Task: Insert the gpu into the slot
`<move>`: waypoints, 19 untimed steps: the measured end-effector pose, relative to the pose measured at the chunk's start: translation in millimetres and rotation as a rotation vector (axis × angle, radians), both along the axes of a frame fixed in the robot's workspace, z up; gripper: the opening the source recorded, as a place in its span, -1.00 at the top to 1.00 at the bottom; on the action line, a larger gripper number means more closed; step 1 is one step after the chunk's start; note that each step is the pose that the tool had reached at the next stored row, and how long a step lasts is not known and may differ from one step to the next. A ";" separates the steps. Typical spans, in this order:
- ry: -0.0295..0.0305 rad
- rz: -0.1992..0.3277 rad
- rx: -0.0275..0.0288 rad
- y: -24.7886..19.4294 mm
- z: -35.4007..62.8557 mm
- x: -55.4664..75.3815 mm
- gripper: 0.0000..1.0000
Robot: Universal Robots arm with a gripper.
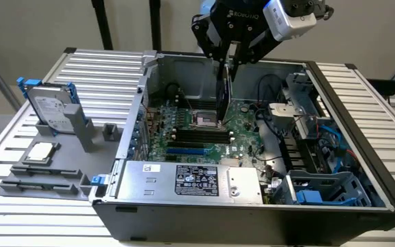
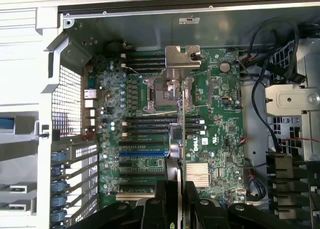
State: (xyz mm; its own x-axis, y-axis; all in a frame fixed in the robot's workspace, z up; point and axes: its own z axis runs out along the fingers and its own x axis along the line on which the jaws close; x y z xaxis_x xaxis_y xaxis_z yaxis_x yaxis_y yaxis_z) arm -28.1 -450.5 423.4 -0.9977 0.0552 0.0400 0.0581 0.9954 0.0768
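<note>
The gripper (image 1: 229, 57) is closed on the gpu (image 1: 223, 98), which hangs upright and edge-on over the far middle of the motherboard (image 1: 242, 128) — the slot (image 1: 185, 152) lies below, nearer and toward the exterior view's left, running left–right

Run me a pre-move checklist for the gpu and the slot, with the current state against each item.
1. Grip: gripper shut on the gpu: ok.
2. Gpu hanging upright, thin edge-on in the exterior view: ok.
3. Slot free of any card: ok.
4. Gpu above the slot: not ok. It hangs by the processor socket, apart from the slot.
5. Gpu lined up with the slot's length: not ok. In the wrist view it appears to run across it.
6. Gap between the gpu's lower end and the motherboard: cannot tell.
</note>
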 end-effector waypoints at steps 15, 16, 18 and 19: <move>0.0000 0.222 0.0001 0.1 0.0 0.0 0.48; 0.0000 0.240 0.0001 0.1 0.0 0.0 0.48; 0.0000 0.276 0.0002 0.1 0.0 0.0 0.48; 0.0000 0.294 0.0001 0.1 0.0 0.0 0.48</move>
State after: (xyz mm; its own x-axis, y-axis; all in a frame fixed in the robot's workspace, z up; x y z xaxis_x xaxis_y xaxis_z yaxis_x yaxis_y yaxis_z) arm -28.1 -450.3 423.4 -0.9708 -0.2364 0.0400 -0.2329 0.9695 0.0768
